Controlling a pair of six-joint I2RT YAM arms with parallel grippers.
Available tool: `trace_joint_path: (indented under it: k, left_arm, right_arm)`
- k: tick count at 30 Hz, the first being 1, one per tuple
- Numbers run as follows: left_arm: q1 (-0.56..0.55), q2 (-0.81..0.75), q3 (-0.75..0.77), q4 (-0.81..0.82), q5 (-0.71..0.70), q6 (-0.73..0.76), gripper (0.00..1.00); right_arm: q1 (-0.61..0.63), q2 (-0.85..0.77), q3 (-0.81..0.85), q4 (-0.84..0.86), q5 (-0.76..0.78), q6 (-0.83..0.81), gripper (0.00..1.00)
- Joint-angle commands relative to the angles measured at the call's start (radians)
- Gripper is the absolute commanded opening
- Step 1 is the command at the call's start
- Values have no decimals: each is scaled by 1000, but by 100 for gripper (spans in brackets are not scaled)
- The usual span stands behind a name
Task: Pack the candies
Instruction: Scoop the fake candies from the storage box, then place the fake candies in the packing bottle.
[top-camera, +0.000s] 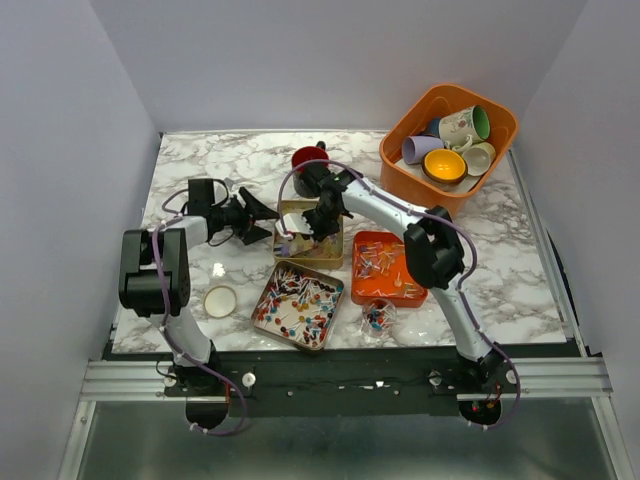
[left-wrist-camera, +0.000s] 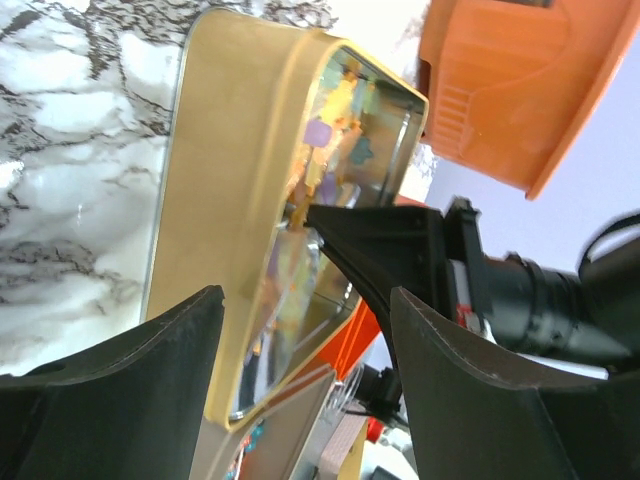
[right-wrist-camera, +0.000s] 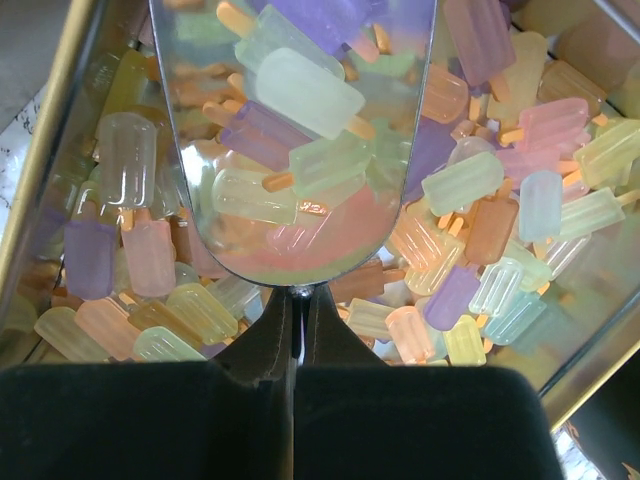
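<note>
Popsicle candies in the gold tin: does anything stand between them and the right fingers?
Only the shiny metal scoop, clamped between the fingers of the right gripper. Its bowl, holding some, lies over the candies in the gold tin. Nothing else blocks.

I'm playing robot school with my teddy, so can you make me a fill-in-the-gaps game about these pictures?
1. The right gripper is shut on a shiny metal ____ holding lolly-shaped candies.
2. The left gripper is ____, beside the gold tin.
3. The mugs sit in a bin coloured ____.

Missing words: scoop, open, orange.
</note>
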Motion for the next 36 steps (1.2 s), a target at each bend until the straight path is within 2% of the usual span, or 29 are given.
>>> trace_joint_path:
  k: [1,7,15,19,26,36]
  left_arm:
    - [28,-62,53,-117,68,88,76]
    - [48,-90,134,-266,84,207,76]
    - [97,-128,221,-369,45,328,77]
    - [103,-166,237,-415,17,393,76]
    - [105,-243,194,-407,9,399,76]
    - [105,-387,77,-374,-52,375,77]
  right_arm:
    - [-21,-49,-12,40,-51,37,1]
    - [-38,-98,-26,67,51,40,1]
    - [-76,-209,-61,78,72,74,1]
    - [-87,-313,-121,86,74,101,1]
    - [-93,-537,-314,77,124,133,1]
    - [-94,-905,-663,-87,319,90,1]
